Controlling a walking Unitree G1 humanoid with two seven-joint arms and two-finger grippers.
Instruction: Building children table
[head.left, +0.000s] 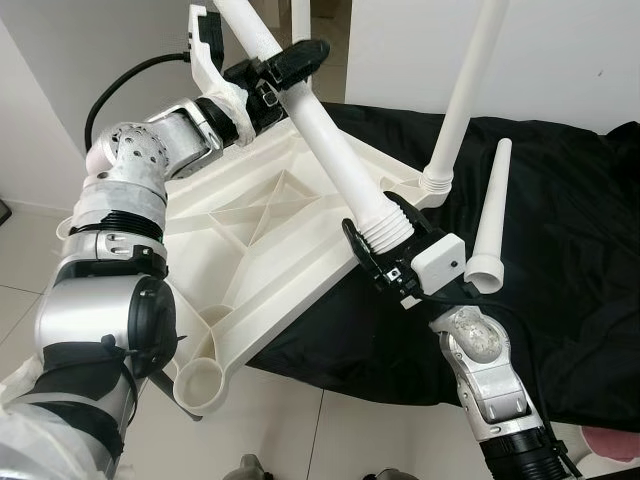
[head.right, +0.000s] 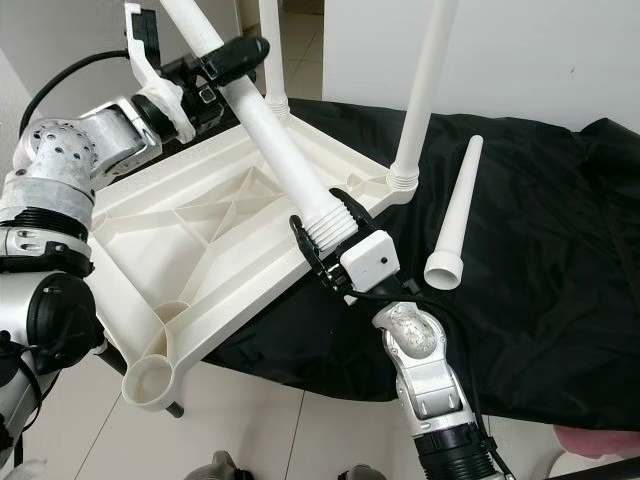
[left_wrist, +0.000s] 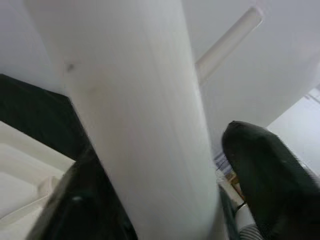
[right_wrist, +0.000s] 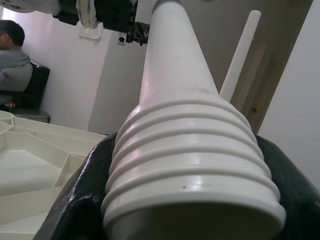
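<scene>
A white plastic table top (head.left: 250, 230) lies upside down, partly on a black cloth (head.left: 560, 250). I hold one white table leg (head.left: 335, 150) slanted above it with my right gripper. My left gripper (head.left: 290, 72) is open around the leg's upper shaft (left_wrist: 145, 125). My right gripper (head.left: 378, 242) is shut on the ribbed threaded end (right_wrist: 185, 150), close to the table's near edge. Two legs stand fitted at the far corners, one at the right (head.left: 465, 100). A loose leg (head.left: 492, 220) lies on the cloth to the right.
An open round socket (head.left: 200, 380) sits at the table top's front corner over the tiled floor (head.left: 290, 430). White walls stand close behind. A person (right_wrist: 12, 50) sits on a dark chair in the right wrist view. A pink object (head.left: 615, 445) lies at the bottom right.
</scene>
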